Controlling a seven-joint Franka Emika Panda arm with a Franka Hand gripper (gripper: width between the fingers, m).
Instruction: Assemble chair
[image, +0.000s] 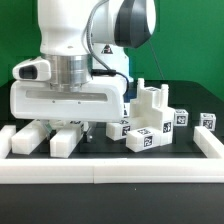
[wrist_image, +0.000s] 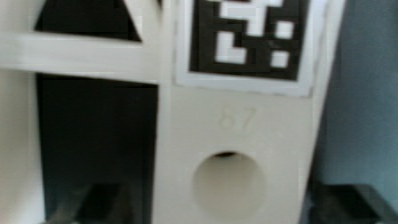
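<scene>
End effector (wrist_image: 228, 206) straddles a tagged white chair piece (wrist_image: 240, 120) directly beneath.

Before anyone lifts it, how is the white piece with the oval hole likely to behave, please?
The white piece looks solid and blocky, so probably stiff. Its flat matte faces should grip without slipping. With square edges, it would likely slide rather than roll if pushed.

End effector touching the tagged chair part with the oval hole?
Cannot tell. Wrist view: the chair part fills the middle of the blurred frame. Exterior view: the end effector sits among white pieces, no gap or contact plain.
</scene>
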